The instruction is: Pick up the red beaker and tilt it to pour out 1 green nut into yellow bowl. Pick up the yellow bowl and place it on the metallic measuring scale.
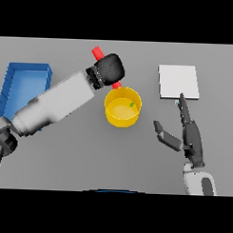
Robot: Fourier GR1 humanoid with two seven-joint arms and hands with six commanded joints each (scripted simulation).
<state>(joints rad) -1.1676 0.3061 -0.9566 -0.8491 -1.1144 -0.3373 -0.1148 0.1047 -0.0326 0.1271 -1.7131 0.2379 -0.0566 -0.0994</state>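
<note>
Over the yellow bowl [122, 107], at the middle of the bench [88, 155], your left hand [109, 69] has its fingers wrapped round the red beaker [98, 53], which lies tipped on a slant: one red end sticks out above the hand and the other pokes out below it, right at the bowl's upper rim. Inside the bowl you can see a small green nut [132, 104] lying near the right wall. So the pour looks done, or all but done; I judge that you are at the close of the first step.

Your right hand [187, 132] hangs to the right of the bowl with its fingers straight and spread apart, holding nothing, the longest one reaching toward the lower edge of the metallic measuring scale [178, 81].

Next, you will likely need to bring the beaker upright so no more nuts spill, and carry it clear of the bowl. Then the bowl must be grasped and set squarely on the scale, which sits well apart to the right. A blue bin [24, 79] stands at the far left, partly behind your left arm.
</note>
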